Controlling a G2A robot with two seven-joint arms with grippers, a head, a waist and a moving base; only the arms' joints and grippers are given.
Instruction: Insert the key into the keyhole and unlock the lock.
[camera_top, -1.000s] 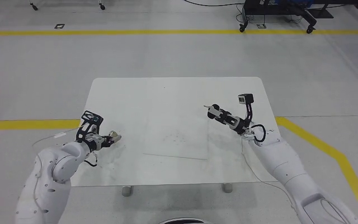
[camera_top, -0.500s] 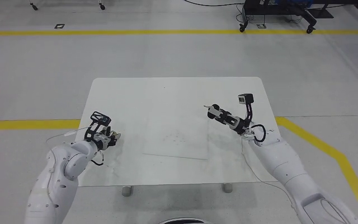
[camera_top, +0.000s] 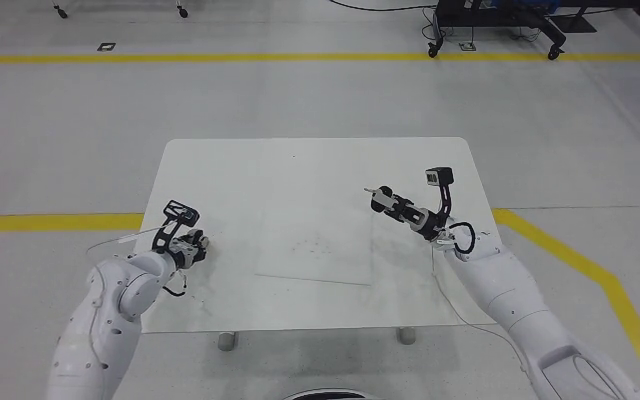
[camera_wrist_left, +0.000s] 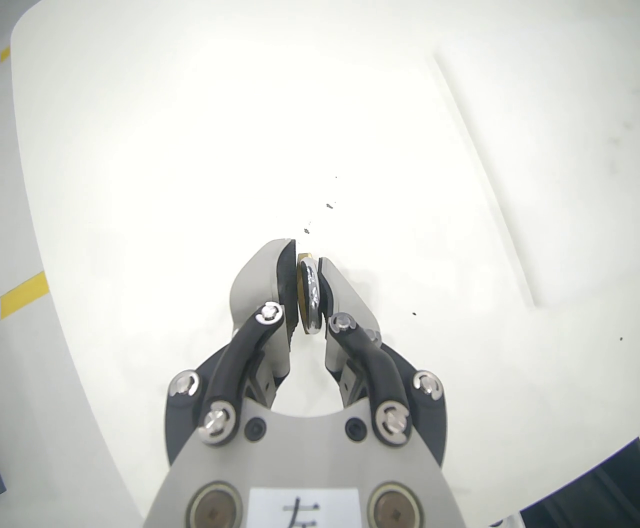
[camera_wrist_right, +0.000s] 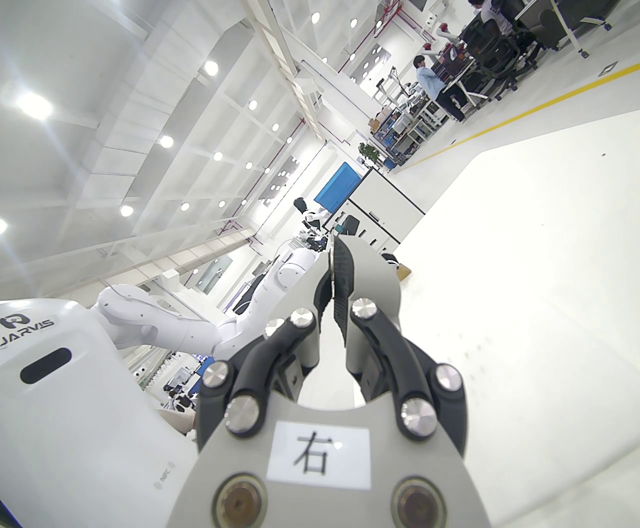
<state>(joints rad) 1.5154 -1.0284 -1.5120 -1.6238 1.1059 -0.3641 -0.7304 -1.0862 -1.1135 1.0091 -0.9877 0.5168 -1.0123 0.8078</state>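
White table (camera_top: 300, 170) spreads under both arms in the top view, where the left gripper (camera_top: 192, 245) and the right gripper (camera_top: 381, 201) hang well apart with bare surface between them. Ahead of the right fingertips a thin pale sliver juts out, which we take for the key (camera_top: 369, 189). In the left wrist view the left gripper (camera_wrist_left: 305, 255) is clamped narrow on the lock (camera_wrist_left: 306, 295): brass body and steel shackle sit edge-on between its two pads, with the shackle turned back toward the wrist. The keyhole is hidden from us, probably on the far end of the body. In the right wrist view the right gripper (camera_wrist_right: 331, 247) has its ribbed pads (camera_wrist_right: 342, 272) pressed almost together, and what they pinch is too thin to make out here. We judge the step in hand to be closing the left gripper on the lock at the table top to grasp it, while the right gripper waits still. To bring key and lock together well afterwards we should turn the left wrist until the keyhole end faces the right fingertips and hold the lock rigid. We should line the blade with the slot, push straight and slowly, and twist only once the key is fully seated, since so slim a pinch could let it swivel.
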